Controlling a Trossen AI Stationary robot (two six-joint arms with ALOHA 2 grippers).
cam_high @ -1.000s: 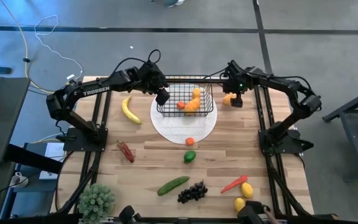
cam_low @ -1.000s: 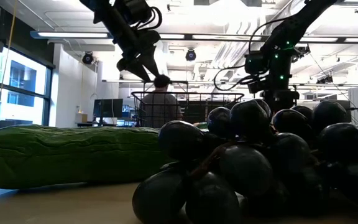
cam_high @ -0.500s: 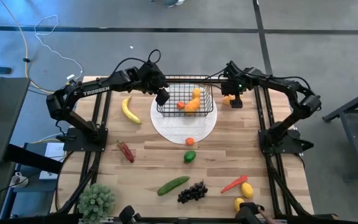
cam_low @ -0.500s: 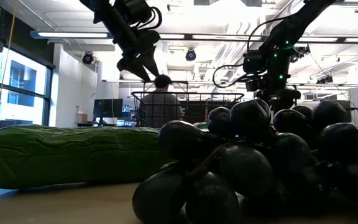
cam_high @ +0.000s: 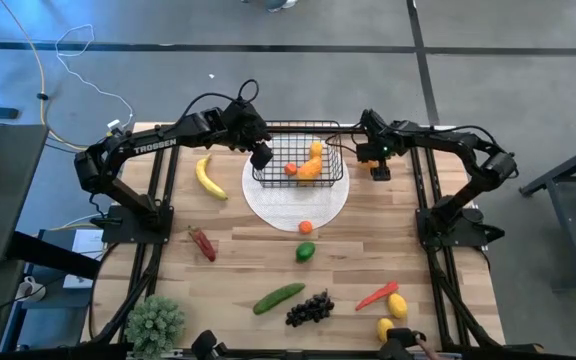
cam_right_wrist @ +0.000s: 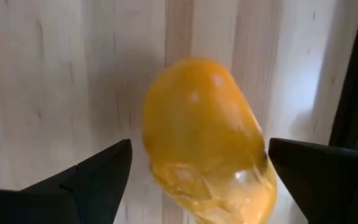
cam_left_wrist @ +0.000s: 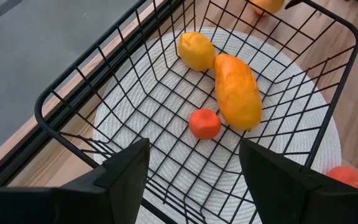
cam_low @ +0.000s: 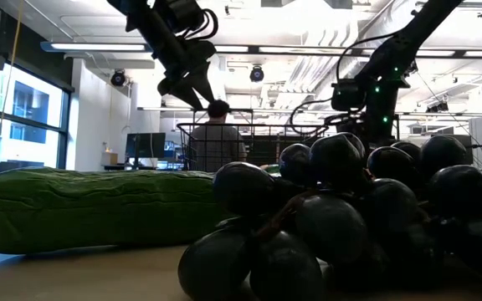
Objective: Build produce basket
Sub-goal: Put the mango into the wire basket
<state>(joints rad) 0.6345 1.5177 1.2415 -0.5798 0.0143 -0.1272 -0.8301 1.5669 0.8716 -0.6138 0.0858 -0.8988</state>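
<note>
Black wire basket (cam_high: 299,160) holds mango (cam_left_wrist: 236,92), lemon (cam_left_wrist: 196,51), orange (cam_left_wrist: 204,124) on pale wood desk (cam_high: 238,262); both arms' jaws released

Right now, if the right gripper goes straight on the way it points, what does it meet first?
Probably the orange-yellow mango lying on the table; the right gripper is open, with its fingers either side of it.
</note>
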